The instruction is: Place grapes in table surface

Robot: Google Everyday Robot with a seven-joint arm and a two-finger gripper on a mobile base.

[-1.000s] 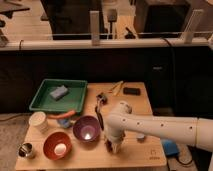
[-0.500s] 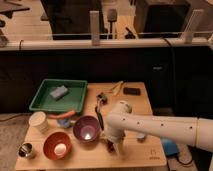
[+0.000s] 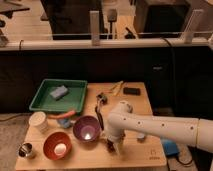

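My gripper (image 3: 111,146) hangs from the white arm that reaches in from the right. It points down at the front of the light wooden table surface (image 3: 140,152), just right of the purple bowl (image 3: 86,128). A small dark lump (image 3: 108,144) shows at the gripper's tip, low over the wood. I cannot tell whether it is the grapes or part of the gripper. No other grapes show on the table.
A green tray (image 3: 45,103) with a grey-blue sponge (image 3: 58,92) sits back left. An orange bowl (image 3: 56,144), white cup (image 3: 39,121) and metal cup (image 3: 25,150) stand front left. A black object (image 3: 131,91) and dark utensil (image 3: 102,100) lie at the back.
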